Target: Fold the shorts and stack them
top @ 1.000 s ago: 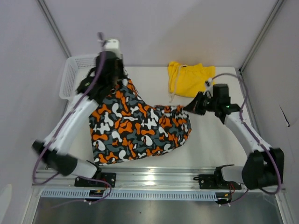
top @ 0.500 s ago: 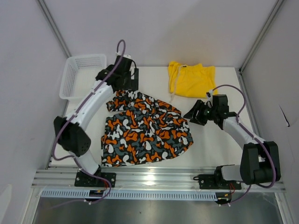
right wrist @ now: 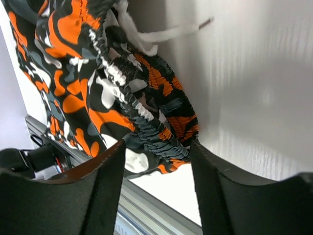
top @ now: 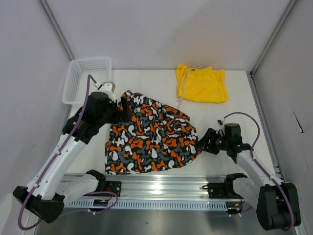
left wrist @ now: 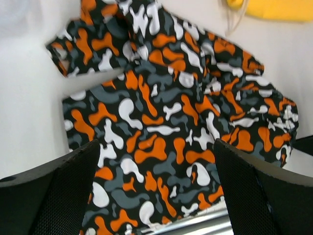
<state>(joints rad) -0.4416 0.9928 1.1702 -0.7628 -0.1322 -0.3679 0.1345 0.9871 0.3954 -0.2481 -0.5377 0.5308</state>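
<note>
The patterned shorts (top: 151,134) lie spread and rumpled on the table's near middle. My left gripper (top: 123,108) hovers over their far left corner, jaws wide open. In the left wrist view the left gripper (left wrist: 156,147) has only the patterned cloth (left wrist: 161,122) beneath it. My right gripper (top: 208,142) sits at the shorts' right edge, open. In the right wrist view the right gripper (right wrist: 156,147) has the elastic waistband (right wrist: 142,122) lying loose between its fingers. The yellow shorts (top: 203,84) lie folded at the far right, their edge (left wrist: 274,10) also in the left wrist view.
A white mesh basket (top: 85,71) stands at the far left corner. A metal rail (top: 156,183) runs along the near edge, close to the patterned shorts' hem. Grey walls close in both sides.
Both grippers opened and let go of the patterned shorts, which dropped flat on the table. The left arm drew back toward the near left; the right gripper moved nearer the front edge.
</note>
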